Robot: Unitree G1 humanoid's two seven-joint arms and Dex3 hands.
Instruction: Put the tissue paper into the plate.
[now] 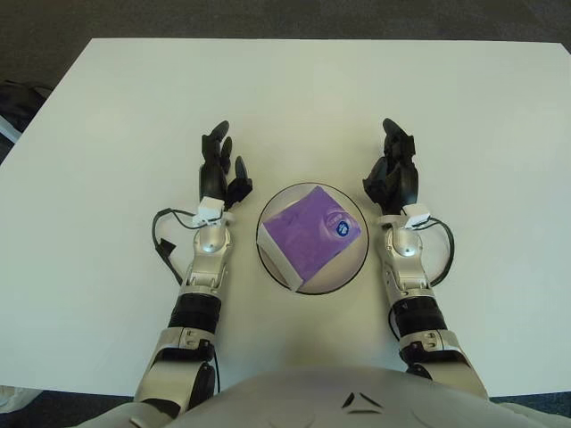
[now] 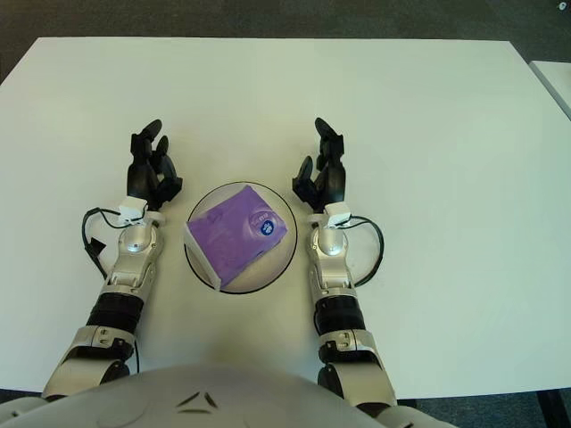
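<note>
Lying in plate (image 1: pixel 268 259), tissue pack (image 1: pixel 308 234) between released left hand (image 1: pixel 220 171), right hand (image 1: pixel 393 174) fingers.

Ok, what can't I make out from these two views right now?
- Plate floor: covered by the tissue pack, both views.
- Print on the pack's round blue label: too small.
- Palms of left hand and right hand: turned from the camera.
- Robot's elbows: cut off by the bottom edge.

Glossy purple plastic-wrapped tissue paper (image 1: pixel 308 234) in a smooth plate (image 1: pixel 266 259) on a matt white table (image 1: pixel 107 125).
</note>
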